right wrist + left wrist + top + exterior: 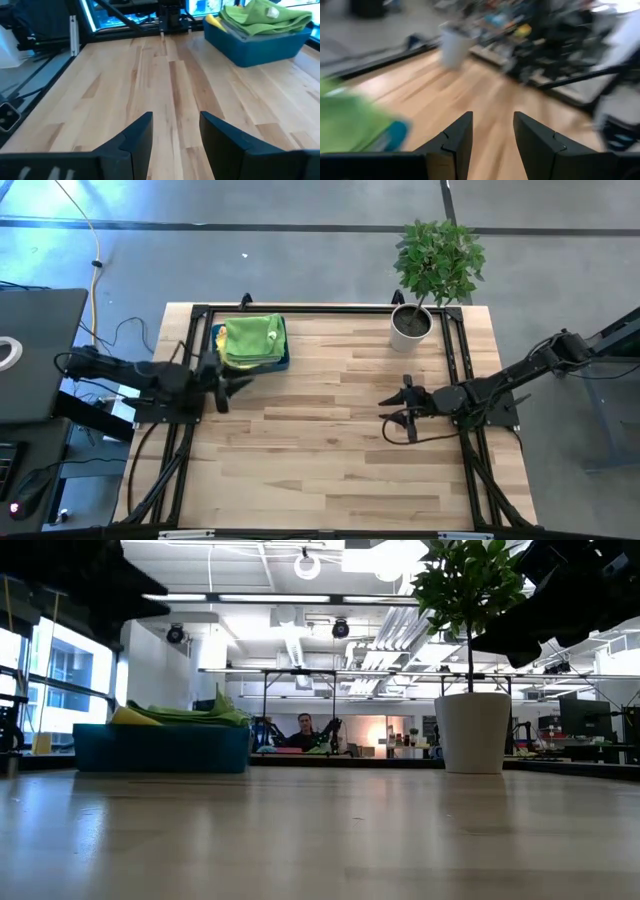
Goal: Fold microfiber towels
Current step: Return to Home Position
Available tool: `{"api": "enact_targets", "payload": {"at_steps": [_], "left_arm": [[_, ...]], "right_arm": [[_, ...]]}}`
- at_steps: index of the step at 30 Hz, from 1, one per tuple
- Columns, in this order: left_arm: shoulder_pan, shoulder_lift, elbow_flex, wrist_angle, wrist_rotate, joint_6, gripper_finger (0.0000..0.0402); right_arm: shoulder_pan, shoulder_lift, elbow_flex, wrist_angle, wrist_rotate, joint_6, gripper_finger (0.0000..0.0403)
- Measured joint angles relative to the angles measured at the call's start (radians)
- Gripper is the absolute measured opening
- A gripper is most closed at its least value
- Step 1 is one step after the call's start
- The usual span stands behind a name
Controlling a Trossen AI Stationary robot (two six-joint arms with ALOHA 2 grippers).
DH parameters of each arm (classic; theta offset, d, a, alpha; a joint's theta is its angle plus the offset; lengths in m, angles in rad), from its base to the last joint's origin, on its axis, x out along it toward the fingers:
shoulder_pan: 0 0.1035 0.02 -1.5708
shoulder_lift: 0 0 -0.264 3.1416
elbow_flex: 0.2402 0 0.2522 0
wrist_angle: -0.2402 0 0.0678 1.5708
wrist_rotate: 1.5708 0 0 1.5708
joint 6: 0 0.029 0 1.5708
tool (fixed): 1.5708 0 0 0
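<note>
Green towel over mostly hidden stack

1. A light wooden table fills the middle, edged by a black metal frame.
2. A dark blue tray sits near the table's back left corner.
3. A leafy plant in a white pot stands near the back right corner, well apart from the tray.
4. A yellow cable trails over the grey floor left of the table.
5. A person sits far off in the room behind.
</note>
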Motion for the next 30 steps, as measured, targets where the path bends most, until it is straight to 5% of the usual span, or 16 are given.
{"api": "enact_targets", "payload": {"at_steps": [4,7,11,24,30], "left_arm": [[0.006,0.009,-0.111,0.247,0.018,0.107,0.0133],[0.036,-0.008,-0.127,0.216,-0.061,0.120,0.0133],[0.084,-0.019,-0.145,0.205,-0.037,0.120,0.0133],[0.166,-0.010,-0.240,0.235,-0.011,0.023,0.0133],[0.168,-0.008,-0.240,0.112,-0.074,-0.019,0.0133]], "right_arm": [[0.000,0.000,0.000,0.005,-0.009,-0.002,0.0154],[-0.011,0.000,0.000,0.007,0.053,-0.040,0.0154],[-0.064,0.000,0.000,0.017,0.130,-0.053,0.0154],[-0.177,0.001,0.000,0.068,0.033,-0.132,0.0154],[-0.177,0.000,-0.033,0.058,0.002,-0.111,0.0143]]}}
